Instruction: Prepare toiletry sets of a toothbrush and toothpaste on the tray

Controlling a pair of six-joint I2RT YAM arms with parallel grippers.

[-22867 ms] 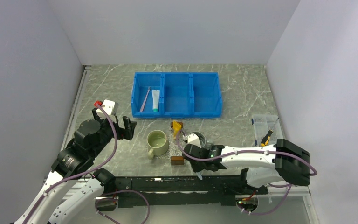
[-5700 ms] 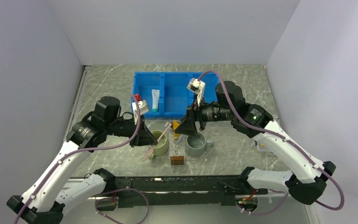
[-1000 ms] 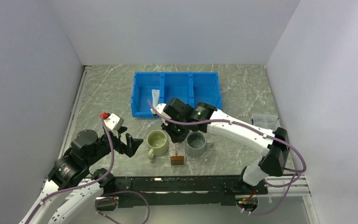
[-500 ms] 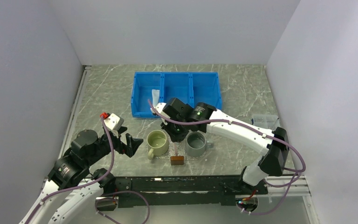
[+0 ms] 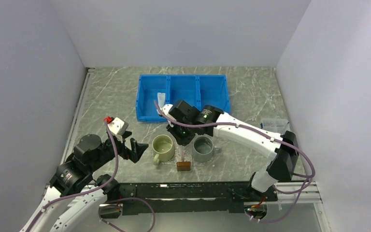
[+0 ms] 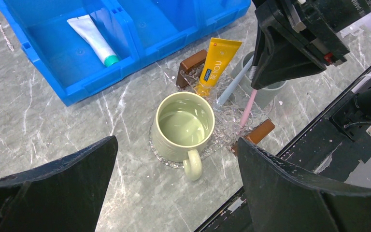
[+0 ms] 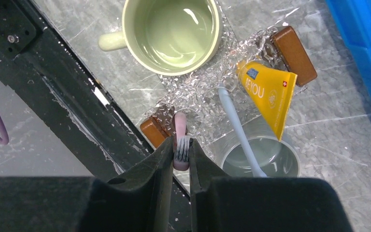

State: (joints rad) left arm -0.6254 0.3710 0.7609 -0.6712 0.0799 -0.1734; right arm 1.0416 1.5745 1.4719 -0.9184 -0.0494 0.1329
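Note:
My right gripper (image 5: 181, 141) is shut on the bristle end of the pinkish toothbrush (image 7: 179, 126), which hangs almost upright. Its lower end is at the clear glittery tray (image 7: 200, 89), between the green mug (image 7: 171, 34) and a brown block (image 7: 153, 131). The pale blue toothbrush (image 7: 235, 128) stands in the tray, leaning over the grey cup (image 7: 265, 166). The yellow toothpaste (image 7: 266, 96) stands on the tray's far side. The white toothpaste (image 6: 92, 37) lies in the blue bin's left compartment. My left gripper (image 5: 131, 147) is open and empty, left of the mug.
The blue three-compartment bin (image 5: 212, 99) stands behind the tray. A second brown block (image 7: 293, 55) sits at the tray's far edge. A small clear box (image 5: 274, 126) is at the right. The black rail (image 5: 183, 191) runs along the near edge.
Over the last second almost nothing moved. Earlier, my left gripper held the pinkish toothbrush by the mug; it is now in my right gripper, and my left arm has drawn back, open.

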